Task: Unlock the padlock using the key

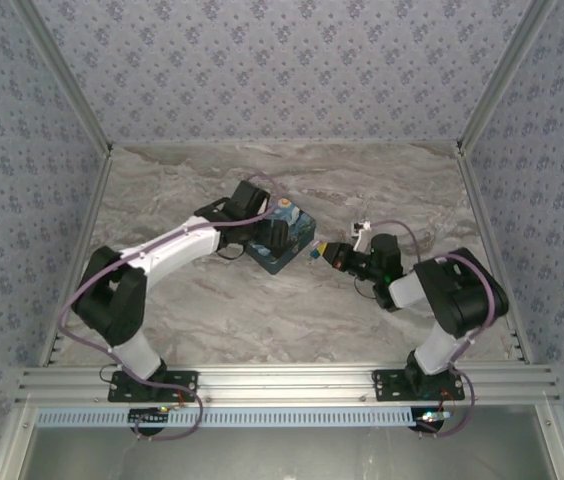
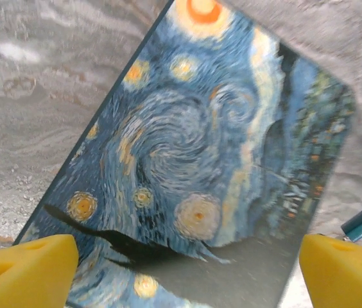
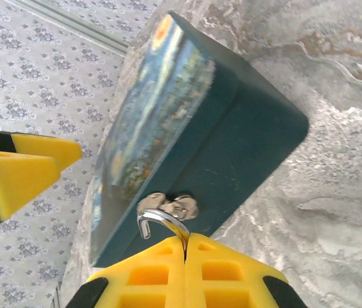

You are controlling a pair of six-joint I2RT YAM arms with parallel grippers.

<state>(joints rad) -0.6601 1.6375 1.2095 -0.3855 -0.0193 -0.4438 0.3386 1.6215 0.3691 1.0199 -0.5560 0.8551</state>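
You are working in a robotics lab test cell. Bare aluminium rails (image 1: 282, 380) run across the near edge and climb the corners as a frame. The left arm (image 1: 162, 255) and the right arm (image 1: 452, 290) are bolted to that rail by black base plates (image 1: 152, 385), and loose purple cables (image 1: 72, 300) trail beside them. The walls (image 1: 282, 60) are flat panels covered in a repeating floral print. The desk (image 1: 292, 310) carries a marble-look surface, so the three panels and the desk form a small boxed-in booth.
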